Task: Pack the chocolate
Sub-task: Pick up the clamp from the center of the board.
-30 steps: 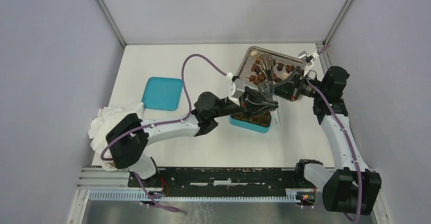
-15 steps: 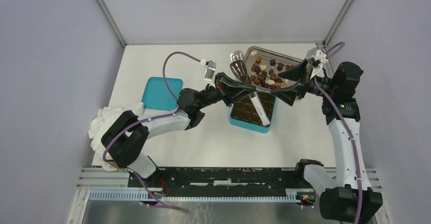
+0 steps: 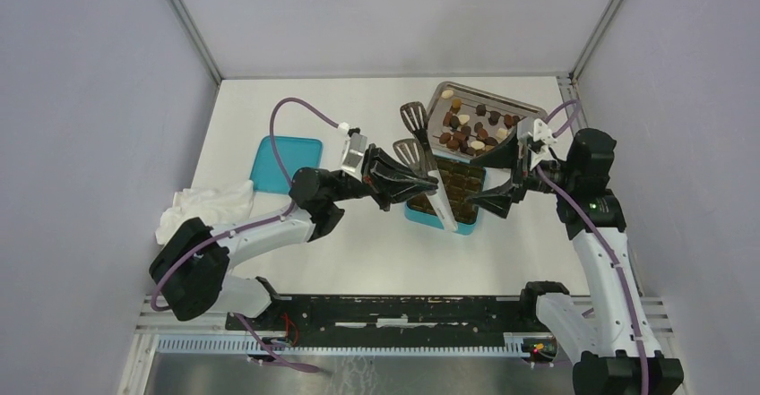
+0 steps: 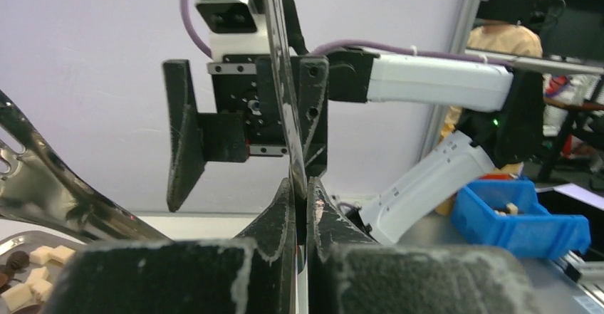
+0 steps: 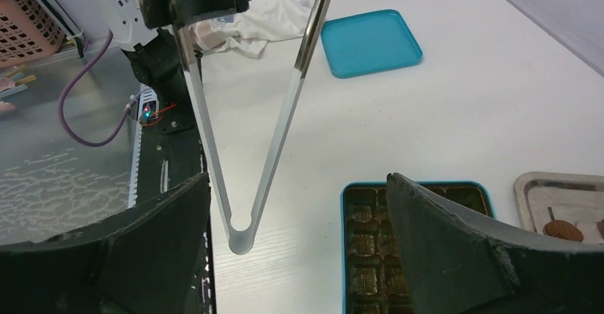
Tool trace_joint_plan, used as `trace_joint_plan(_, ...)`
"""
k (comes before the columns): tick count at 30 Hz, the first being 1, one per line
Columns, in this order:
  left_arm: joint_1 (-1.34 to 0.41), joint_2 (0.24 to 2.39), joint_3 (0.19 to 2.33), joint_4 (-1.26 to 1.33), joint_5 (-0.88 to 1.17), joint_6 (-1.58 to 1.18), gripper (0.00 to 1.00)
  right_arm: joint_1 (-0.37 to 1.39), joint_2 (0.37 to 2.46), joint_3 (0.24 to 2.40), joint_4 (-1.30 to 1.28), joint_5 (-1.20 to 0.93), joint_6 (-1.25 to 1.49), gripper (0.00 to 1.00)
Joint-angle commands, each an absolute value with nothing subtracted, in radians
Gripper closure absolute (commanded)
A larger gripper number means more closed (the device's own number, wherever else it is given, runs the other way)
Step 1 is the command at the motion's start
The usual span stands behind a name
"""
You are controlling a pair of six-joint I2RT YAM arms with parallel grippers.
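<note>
Both right fingers [image 3: 504, 150] now wide, left fingers [image 3: 401, 180] pinching tongs [image 3: 441, 205]

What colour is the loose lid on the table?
Teal lid; clearest in right wrist view.

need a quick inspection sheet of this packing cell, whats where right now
surface: white table, no spills seen
job's things: chocolates loose on metal tray; teal box open, cell fill unclear
clutter: teal lid, white cloth
grippers: left gripper shut on one arm of the metal tongs; right gripper open, empty
cables: purple cable arches free behind left gripper
surroundings: walls plain; pink basket off-table
</note>
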State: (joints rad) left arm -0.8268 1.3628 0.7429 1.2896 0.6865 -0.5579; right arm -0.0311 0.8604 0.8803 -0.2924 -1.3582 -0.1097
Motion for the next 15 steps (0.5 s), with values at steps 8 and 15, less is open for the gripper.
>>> trace_joint_plan(8,-0.854,1.423,0.866,1.346,0.856,-0.548,0.98,0.129,0.892,0.825,0.053,-1.219,0.265,0.14)
trace_joint_plan(15,-0.861,1.445,0.88,1.339,0.82,-0.54,0.98,0.176,0.906,0.798,0.101,-1.172,0.326,0.36)
